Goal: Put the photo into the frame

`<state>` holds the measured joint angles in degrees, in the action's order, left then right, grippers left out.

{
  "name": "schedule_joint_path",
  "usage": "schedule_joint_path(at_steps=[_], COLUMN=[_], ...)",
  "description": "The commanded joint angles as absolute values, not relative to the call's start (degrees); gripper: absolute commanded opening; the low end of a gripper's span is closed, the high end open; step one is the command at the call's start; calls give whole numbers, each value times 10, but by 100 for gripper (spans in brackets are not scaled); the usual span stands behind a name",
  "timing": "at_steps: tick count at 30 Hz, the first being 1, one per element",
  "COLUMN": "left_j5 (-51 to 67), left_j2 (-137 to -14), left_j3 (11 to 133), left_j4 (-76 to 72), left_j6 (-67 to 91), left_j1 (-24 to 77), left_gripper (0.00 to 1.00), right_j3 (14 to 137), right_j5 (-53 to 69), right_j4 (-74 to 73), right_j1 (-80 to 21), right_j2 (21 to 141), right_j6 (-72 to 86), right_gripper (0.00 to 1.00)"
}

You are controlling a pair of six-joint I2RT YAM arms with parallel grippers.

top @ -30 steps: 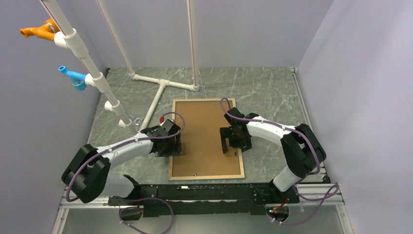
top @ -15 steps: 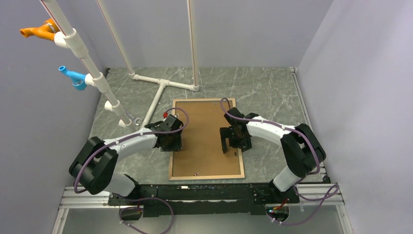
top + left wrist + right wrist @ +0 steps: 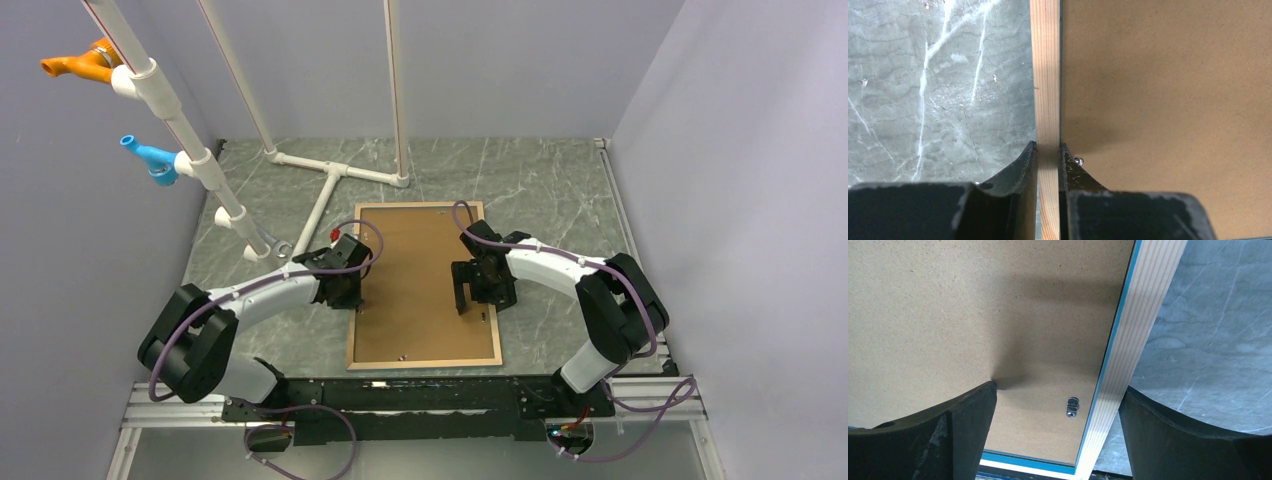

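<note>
Top view: fixed high on the near side of the frame (image 3: 425, 362), looking down over the whole desk (image 3: 560, 190). Left wrist view: close above the frame's left rail. Right wrist view: close above its right rail. All share the frame.

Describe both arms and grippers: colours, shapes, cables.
Both arms look alike: the left arm and right arm have white tubular links between bulky black joints, with a purple cable looped along each. The left gripper and right gripper have matte black, curved, tapering fingers. A small red mark sits by the left wrist.
</note>
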<state>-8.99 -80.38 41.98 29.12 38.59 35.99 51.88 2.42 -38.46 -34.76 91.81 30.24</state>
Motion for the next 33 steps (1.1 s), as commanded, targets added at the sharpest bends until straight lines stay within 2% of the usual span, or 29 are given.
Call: schedule_joint_path(at_steps=[1, 5, 9, 12, 16, 18, 20, 25, 30, 31, 33], left_j5=[-70, -64, -58, -56, -58, -58, -55, -38, -30, -29, -26], left_j2=[-803, -787, -759, -731, -700, -690, -684, -680, -680, -680, -679], left_j3=[400, 402, 404, 404, 408, 408, 407, 386, 362, 359, 354], left_j4=[247, 248, 255, 261, 276, 284, 288, 280, 269, 267, 262], left_j6=[370, 368, 375, 383, 388, 389, 391, 401, 406, 407, 408], left_j1=[365, 365, 364, 362, 358, 358, 358, 358, 358, 358, 359], left_gripper=[7, 3, 7, 24, 54, 64, 69, 73, 73, 73, 73], right_j3=[523, 525, 524, 518, 508, 505, 502, 493, 490, 490, 491], right_j5=[30, 27, 25, 27, 25, 23, 21, 19, 4, 2, 1], right_j4=[-378, -383, -388, -388, -388, -389, -390, -388, -396, -400, -404], right_j1=[-353, -352, -352, -352, -352, -352, -352, -352, -353, -353, -354], right_j2=[927, 919, 911, 901, 885, 878, 874, 874, 870, 868, 863], right_j6=[312, 313, 312, 311, 314, 314, 314, 315, 318, 319, 318], right_gripper=[91, 91, 91, 95, 98, 98, 98, 97, 91, 88, 74])
